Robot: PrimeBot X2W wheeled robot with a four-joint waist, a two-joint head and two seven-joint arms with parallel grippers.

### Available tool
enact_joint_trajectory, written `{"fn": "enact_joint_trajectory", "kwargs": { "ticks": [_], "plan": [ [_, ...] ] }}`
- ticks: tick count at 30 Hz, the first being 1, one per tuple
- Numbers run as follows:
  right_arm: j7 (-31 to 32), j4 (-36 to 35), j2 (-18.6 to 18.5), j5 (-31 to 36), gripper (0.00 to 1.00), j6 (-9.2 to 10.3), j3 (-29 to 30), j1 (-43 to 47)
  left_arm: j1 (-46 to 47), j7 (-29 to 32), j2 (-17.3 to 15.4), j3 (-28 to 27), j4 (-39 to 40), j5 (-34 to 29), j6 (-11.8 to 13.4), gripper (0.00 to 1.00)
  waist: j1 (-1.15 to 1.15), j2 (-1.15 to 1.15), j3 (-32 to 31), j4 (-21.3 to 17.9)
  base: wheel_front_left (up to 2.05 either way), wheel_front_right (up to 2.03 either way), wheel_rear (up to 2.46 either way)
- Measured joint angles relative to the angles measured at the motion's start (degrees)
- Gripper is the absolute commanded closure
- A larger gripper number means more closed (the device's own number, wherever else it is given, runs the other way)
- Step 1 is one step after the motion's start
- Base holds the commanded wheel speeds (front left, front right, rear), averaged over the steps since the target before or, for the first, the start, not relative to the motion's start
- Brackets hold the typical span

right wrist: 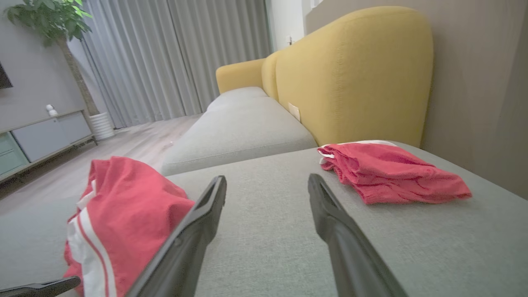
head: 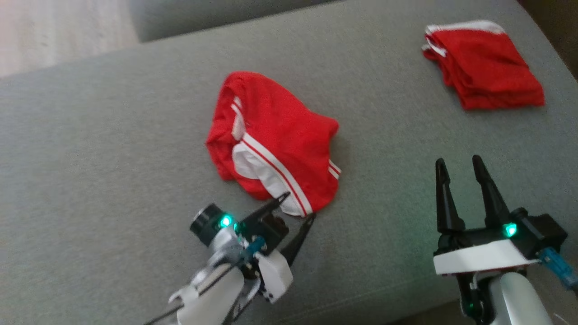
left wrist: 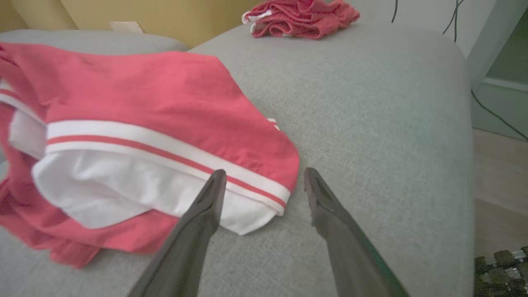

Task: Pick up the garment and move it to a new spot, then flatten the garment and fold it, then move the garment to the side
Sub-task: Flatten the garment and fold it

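A crumpled red garment point(head: 275, 140) with white stripes and white lining lies in the middle of the grey cushion point(head: 113, 149); it also appears in the left wrist view point(left wrist: 136, 107) and the right wrist view point(right wrist: 123, 214). My left gripper point(head: 298, 206) is open at the garment's near striped hem, its fingers on either side of the hem corner point(left wrist: 280, 194), nothing clamped. My right gripper point(head: 458, 167) stands open above bare cushion to the right of the garment, holding nothing.
A second red garment point(head: 483, 63) lies folded at the far right corner of the cushion point(right wrist: 392, 173). A yellow sofa back point(right wrist: 350, 74) rises behind it. Another grey seat cushion point(right wrist: 239, 128) extends beyond. Wooden floor point(left wrist: 499, 185) lies off the cushion's edge.
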State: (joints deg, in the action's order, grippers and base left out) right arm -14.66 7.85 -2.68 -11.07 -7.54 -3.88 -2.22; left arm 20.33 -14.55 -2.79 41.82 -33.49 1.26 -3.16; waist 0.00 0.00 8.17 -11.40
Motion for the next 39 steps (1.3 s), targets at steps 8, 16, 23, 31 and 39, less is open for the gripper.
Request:
{"fn": "enact_joint_trajectory", "kwargs": {
  "ticks": [8,16,23,31,39],
  "plan": [
    [0.0,-0.2,0.0,0.0,0.0,0.0,0.6,-1.1,9.6,-0.6,0.1,5.7,-13.7,1.3,0.0,0.21,0.0,0.0,5.4,-4.1,0.0,0.0,0.0],
    [0.0,0.0,0.0,-0.6,0.0,0.0,0.5,-2.2,12.9,-0.1,0.1,7.5,-12.4,7.2,-1.3,1.0,0.0,0.0,4.4,-5.1,0.0,0.0,0.0],
    [0.0,1.0,0.0,-0.5,0.0,0.0,-1.6,-1.7,14.4,-0.1,0.3,3.3,3.4,24.0,-3.9,1.0,0.0,0.0,-0.1,-5.8,0.0,0.0,0.0],
    [0.0,1.0,0.0,-0.5,0.0,0.0,-2.1,0.4,36.0,0.4,0.8,-5.9,0.0,33.3,-4.0,1.0,0.0,0.0,-3.6,-7.6,0.0,0.0,0.0],
    [0.0,1.1,0.0,-0.5,0.0,0.0,-0.8,2.9,46.1,-0.2,0.2,-15.3,-3.4,37.3,-3.8,1.0,0.0,0.0,-5.8,-6.6,0.0,0.0,0.0]
  ]
}}
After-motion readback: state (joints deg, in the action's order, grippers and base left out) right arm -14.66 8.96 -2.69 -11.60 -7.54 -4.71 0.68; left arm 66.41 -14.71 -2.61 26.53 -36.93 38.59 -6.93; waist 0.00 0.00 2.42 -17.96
